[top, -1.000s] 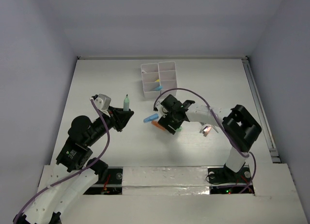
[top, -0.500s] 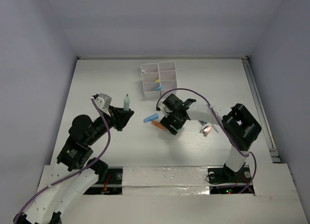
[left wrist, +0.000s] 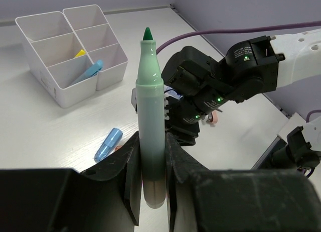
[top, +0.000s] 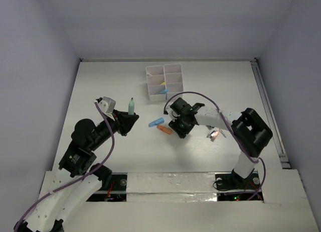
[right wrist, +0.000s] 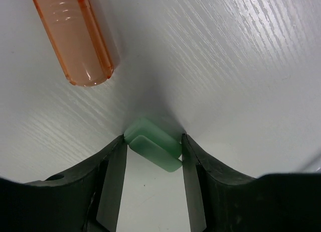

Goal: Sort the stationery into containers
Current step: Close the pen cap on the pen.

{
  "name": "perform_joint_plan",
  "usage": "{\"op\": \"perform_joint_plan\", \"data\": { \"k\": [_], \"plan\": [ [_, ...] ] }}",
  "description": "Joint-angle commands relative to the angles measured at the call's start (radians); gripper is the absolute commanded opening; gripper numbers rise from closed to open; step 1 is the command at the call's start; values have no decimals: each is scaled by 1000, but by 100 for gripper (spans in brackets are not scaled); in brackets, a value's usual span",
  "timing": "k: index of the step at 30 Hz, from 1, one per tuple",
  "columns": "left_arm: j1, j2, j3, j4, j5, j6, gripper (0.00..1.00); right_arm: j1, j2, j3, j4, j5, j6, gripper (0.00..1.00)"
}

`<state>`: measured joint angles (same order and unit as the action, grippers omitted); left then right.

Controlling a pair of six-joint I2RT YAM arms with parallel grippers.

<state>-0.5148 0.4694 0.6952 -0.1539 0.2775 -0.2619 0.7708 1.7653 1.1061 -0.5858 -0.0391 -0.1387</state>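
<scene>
Two compartments of the organizer [left wrist: 47, 86] hold blue marker [left wrist: 88, 72], yellow item [left wrist: 80, 53].

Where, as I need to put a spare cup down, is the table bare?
Bare: left of the organizer to the table's edge, and right of it. Crowded: centre, around blue marker, orange marker and right gripper.

Light: soft, even, from overhead | white table [top: 100, 91] bright, walls [top: 40, 31] dimmer | Shadows: faint, darkest around green marker cap | Glare: streaks on orange marker [right wrist: 75, 36] | Focus: table grain sharp close-up
</scene>
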Motion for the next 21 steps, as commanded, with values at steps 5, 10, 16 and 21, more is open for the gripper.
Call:
{"op": "perform_joint_plan", "data": {
  "k": [5,10,16,21],
  "plan": [
    [6,-5,3,59,19,12,0,-38,-20,-26,55,-31,161,29],
    [6,-8,1,57,22,10,0,-59,-30,-67,101,-19,263,54],
    [15,-5,1,59,23,9,0,-59,-20,-71,113,-10,232,63],
    [15,-2,1,60,23,7,0,-59,11,-28,63,30,183,67]
  ]
}}
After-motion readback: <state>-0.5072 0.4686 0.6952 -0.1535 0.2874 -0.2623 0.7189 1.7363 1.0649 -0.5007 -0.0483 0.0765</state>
